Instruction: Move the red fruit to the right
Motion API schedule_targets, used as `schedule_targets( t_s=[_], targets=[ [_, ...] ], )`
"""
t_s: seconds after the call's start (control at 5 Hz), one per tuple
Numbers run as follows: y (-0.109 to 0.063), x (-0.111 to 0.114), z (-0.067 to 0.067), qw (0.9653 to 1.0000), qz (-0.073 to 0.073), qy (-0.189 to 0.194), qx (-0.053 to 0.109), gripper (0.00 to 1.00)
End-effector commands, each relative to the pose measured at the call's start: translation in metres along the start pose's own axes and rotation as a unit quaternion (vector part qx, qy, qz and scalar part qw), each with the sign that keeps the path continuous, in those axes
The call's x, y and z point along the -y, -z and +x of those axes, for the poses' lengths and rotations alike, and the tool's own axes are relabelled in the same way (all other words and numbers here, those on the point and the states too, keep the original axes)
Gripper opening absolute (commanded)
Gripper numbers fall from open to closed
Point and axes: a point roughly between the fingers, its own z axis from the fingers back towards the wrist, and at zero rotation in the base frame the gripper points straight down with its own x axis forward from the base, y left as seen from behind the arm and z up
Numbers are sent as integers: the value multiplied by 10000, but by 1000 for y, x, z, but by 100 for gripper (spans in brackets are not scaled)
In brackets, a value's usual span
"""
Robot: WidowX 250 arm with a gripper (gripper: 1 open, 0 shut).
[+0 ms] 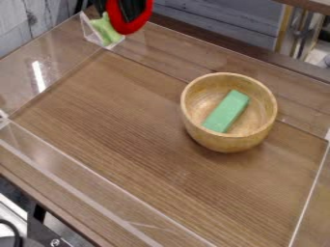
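Up at the top left edge, above the tabletop: red fruit hanging roughly upright, green tip pointing down-left. Clamped in the part-closed pincer, mostly cut off by the frame.

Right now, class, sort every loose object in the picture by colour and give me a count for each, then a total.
Red: 1, the red fruit, up at the top edge
Green: 1, the green block
Wood brown: 1, the wooden bowl holding the block
Total: 3
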Motion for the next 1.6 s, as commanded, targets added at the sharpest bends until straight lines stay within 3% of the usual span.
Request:
schedule_targets(
  t_s=[0.0,0.2,0.6,0.8,1.0,1.2,1.4],
  targets=[
    [-15,22,-7,9998,-17,-102,189,0],
    [-16,38,-10,9994,-54,-282,188,0],
    [-16,65,-33,9999,-147,-78,-36,0],
    [-6,91,-45,9997,-207,-21,-139,0],
    [18,122,-60,9989,-207,233,-342,0],
    [45,144,-70,9988,-190,-10,-454,0],
    [73,150,-75,9986,-51,-154,-499,0]
  ],
)
